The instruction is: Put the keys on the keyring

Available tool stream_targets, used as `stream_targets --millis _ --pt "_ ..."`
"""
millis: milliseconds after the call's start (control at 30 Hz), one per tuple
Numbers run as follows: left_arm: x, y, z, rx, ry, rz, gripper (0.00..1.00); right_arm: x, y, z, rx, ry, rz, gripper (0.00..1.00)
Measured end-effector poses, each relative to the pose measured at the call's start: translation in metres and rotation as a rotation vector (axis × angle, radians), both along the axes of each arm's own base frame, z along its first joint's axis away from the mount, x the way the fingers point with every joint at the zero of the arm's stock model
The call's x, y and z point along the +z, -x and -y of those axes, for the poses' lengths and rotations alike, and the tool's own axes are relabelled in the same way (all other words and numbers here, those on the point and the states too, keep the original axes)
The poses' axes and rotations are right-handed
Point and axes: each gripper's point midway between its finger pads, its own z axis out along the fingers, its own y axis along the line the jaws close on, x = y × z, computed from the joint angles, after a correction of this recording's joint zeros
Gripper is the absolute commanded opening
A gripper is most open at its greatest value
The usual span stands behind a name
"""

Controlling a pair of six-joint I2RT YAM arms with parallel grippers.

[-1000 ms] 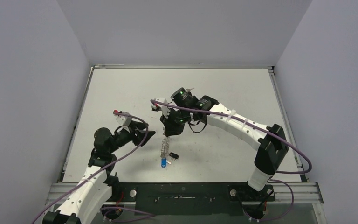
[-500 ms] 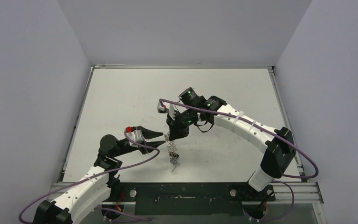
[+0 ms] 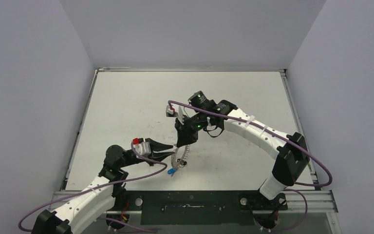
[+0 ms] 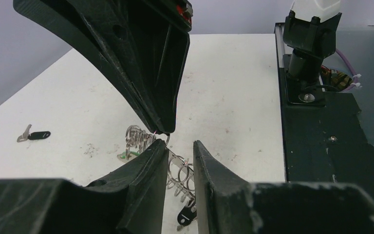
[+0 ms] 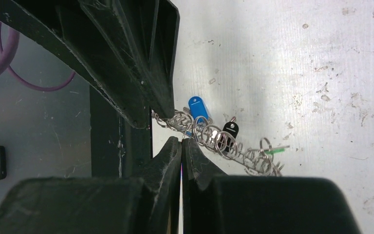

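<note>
- The white surface is hemmed by grey walls on three sides and by a black base rail along the near edge. Its widest stretch lies beyond the arms, toward the far edge.
- Both grippers meet near the middle of the near half, tip almost to tip (little room between them).
- We find the right gripper nearly closed. It pinches the upper end of the keyring, which trails from its tips down toward the surface.
- The left gripper reaches in from the left with only a narrow gap between its fingers. The ring's loops pass through that gap, just below the right gripper's tip. We cannot tell whether the pads actually press on them.
- The keyring is silvery, a run of small overlapping wire loops curving in an arc.
- A blue-headed key and a green-headed key sit along it.
- One black-headed key lies against the loops. We cannot tell whether it is threaded on.
- A loose black-headed key lies flat on the surface, well apart from the ring.
</note>
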Motion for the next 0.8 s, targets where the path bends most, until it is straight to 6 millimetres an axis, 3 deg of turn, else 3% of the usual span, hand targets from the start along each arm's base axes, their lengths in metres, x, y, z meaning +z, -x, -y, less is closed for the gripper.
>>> stream_targets --millis 333,800 --pt "-0.016 -0.008 0.009 0.008 -0.023 -0.059 0.26 0.002 0.003 -0.001 0.011 -0.011 -0.011 0.00" --pt "0.002 -0.021 0.001 0.112 0.028 -0.013 0.20 0.007 0.009 0.005 0.040 -0.019 -0.013 0.00"
